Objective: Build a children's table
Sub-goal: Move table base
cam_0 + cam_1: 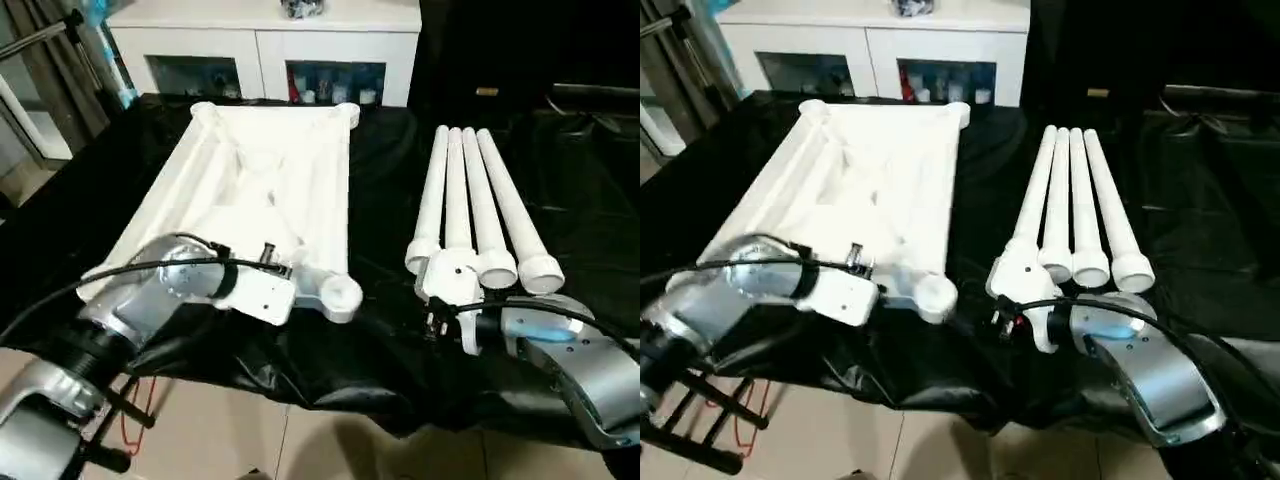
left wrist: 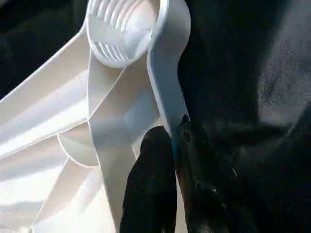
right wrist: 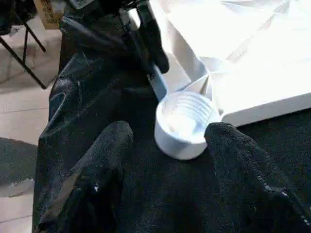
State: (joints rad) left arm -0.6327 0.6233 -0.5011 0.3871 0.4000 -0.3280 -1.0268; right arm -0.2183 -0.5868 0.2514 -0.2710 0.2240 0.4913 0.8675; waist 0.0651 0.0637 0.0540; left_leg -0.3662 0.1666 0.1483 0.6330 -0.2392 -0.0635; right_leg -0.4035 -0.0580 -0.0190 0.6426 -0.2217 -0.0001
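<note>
The white tabletop [image 1: 262,190] lies underside up on the black cloth, ribs and round corner sockets showing. My left gripper [image 2: 172,130] is shut on its near rim, just beside the near right corner socket [image 1: 341,293]. Across the cloth my right gripper [image 3: 170,131] stands open, its fingers [image 3: 99,165] wide apart and low over the cloth. That same socket [image 3: 183,124] sits just ahead, between the fingertips, with a gap to each. Four white legs [image 1: 478,205] lie side by side to the right, thick ends toward me, behind my right wrist.
A white glass-door cabinet [image 1: 265,45] stands behind the table. The black cloth [image 1: 390,190] hangs over the near edge above a tiled floor [image 1: 250,440]. A black metal stand [image 1: 105,420] is under my left arm, and dark furniture [image 1: 590,100] is at the back right.
</note>
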